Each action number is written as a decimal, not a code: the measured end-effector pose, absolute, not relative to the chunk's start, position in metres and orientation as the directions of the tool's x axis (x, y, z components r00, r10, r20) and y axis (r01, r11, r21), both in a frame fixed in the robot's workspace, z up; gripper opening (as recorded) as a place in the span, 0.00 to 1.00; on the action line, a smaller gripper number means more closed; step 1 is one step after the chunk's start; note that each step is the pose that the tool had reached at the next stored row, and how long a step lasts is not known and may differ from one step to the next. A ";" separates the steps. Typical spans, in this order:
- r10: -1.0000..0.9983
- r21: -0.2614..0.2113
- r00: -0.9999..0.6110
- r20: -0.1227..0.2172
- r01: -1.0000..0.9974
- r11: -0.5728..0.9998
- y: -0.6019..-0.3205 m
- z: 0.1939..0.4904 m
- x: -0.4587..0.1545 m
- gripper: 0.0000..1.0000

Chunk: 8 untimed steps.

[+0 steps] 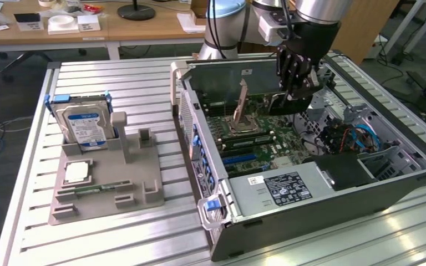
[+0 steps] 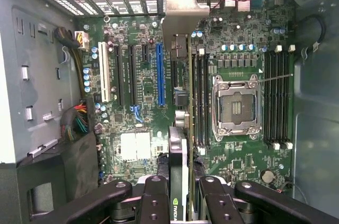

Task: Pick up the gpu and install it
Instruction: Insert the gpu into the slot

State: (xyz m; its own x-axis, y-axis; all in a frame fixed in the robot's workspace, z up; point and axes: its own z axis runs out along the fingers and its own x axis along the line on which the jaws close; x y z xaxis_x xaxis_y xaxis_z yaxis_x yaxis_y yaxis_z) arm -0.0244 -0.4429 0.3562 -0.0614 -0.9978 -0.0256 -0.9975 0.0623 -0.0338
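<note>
Slotted metal counter (image 1: 124, 77), front to back.

Nearest: 1 grey fixture tray (image 1: 102, 208) toward the exterior view's left. It holds 3 parts:
- 1 memory stick (image 1: 95, 189), lying flat in a slot
- 1 processor chip (image 1: 77, 172), flat in its recess
- 1 hard drive (image 1: 86, 126), standing upright in the rear holder, blue-white label facing out

Beside the tray, toward the exterior view's right: 1 computer case (image 1: 309, 216), on its side with the side panel off. Inside is 1 motherboard (image 1: 265, 141). The wrist view shows 1 blue slot (image 2: 159, 73), 1 white slot (image 2: 105, 78) and 1 processor socket (image 2: 234, 106), which is bare.

Over the board: 1 hand (image 1: 299, 91), pointing down into the case. Its fingers (image 2: 153, 197) are drawn partway in and clamped on the gpu (image 2: 179, 166), 1 card, held edge-on. The card's silver bracket (image 2: 177, 17) is toward the case's rear slot openings. The card hangs between the blue slot and the socket. Cannot tell whether it touches the board.

Farthest: 1 wooden counter (image 1: 146, 27) carrying papers and small boxes.
</note>
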 end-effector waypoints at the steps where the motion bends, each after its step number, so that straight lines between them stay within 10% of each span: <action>1: -0.998 -0.034 -0.061 -0.026 -0.997 0.062 -0.443 0.356 -0.024 0.27; 8: -0.998 -0.034 -0.061 -0.026 -0.997 0.062 -0.443 0.355 -0.025 0.27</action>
State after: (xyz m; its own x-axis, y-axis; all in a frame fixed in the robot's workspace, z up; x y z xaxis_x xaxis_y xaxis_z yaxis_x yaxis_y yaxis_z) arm -0.0248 -0.4431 0.3545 -0.0615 -0.9978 -0.0260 -0.9975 0.0624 -0.0339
